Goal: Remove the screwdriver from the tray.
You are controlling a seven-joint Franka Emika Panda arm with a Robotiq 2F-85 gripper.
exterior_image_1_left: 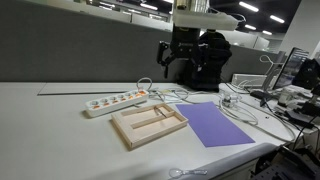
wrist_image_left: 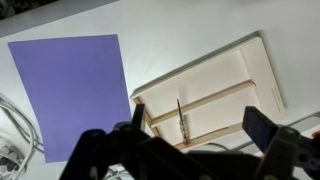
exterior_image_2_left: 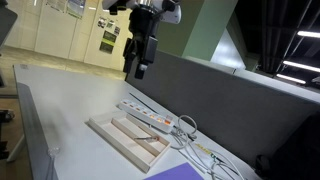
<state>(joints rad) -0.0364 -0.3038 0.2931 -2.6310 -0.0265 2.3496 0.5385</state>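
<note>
- wrist view: tray (wrist_image_left: pixel 235 75) of pale wood, rectangular and shallow, with a raised rim and one lengthwise divider; set at a slant on the white table (wrist_image_left: pixel 200 25), just beside the purple sheet (wrist_image_left: pixel 75 90).
- screwdriver (wrist_image_left: pixel 181 122): thin, dark-shafted, lying inside the tray in the compartment toward the frame's lower edge, tip at the divider.
- picked out best from the wrist: the screwdriver, small but visible in both exterior views.
- shown plainly in an exterior view: long white power strip (exterior_image_1_left: pixel 115 101) just beyond the tray's far long side.
- gripper (exterior_image_1_left: pixel 175 68): hung high over the table, pointing down, well clear of the tray; fingers (wrist_image_left: pixel 262 130) spread wide, nothing between them.
</note>
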